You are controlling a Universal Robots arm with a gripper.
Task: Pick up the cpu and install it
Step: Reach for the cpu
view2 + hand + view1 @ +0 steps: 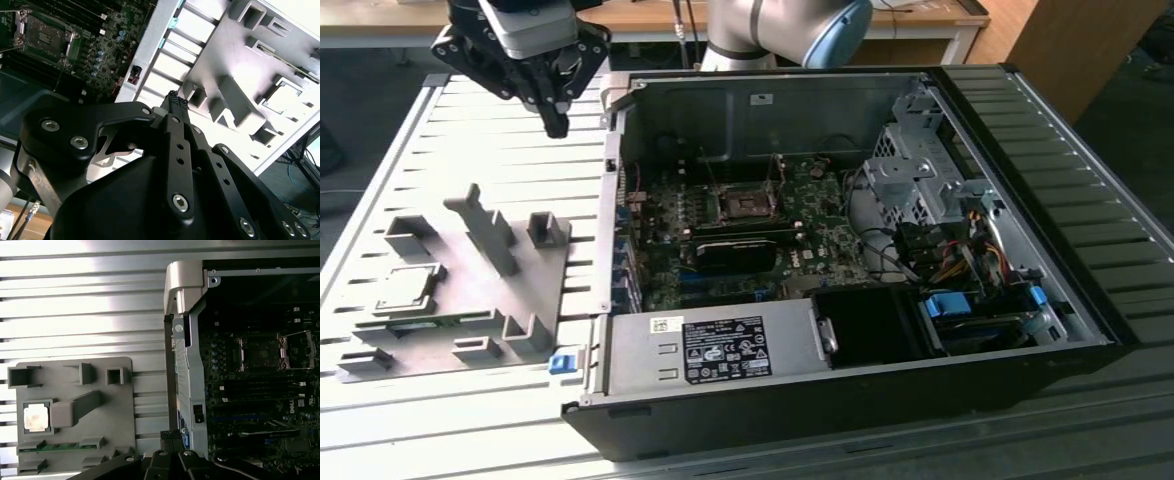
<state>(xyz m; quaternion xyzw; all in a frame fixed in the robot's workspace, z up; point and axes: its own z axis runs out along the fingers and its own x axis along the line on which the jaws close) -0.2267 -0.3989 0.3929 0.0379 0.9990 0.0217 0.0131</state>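
The cpu (408, 286), a small square chip with a shiny metal top, lies in a recess of the grey fixture (480, 300) at the exterior view's left; both wrist views show the cpu (36, 417) (283, 97) too. My gripper (556, 124) hangs high above the slatted table, beyond the fixture and just outside the computer case's wall. Its fingers (176, 103) are pressed together, shut on nothing. The dark metal-framed socket (750, 205) sits bare on the motherboard inside the open case, also seen as the socket (262, 352) (45, 37) in both wrist views.
The open computer case (1041, 200) fills the exterior view's right, with a power supply (707, 350), drive cage (914, 160) and cable bundles (961, 255) inside. Upright grey blocks (487, 230) stand on the fixture. A green memory stick (60, 446) lies along the fixture's edge.
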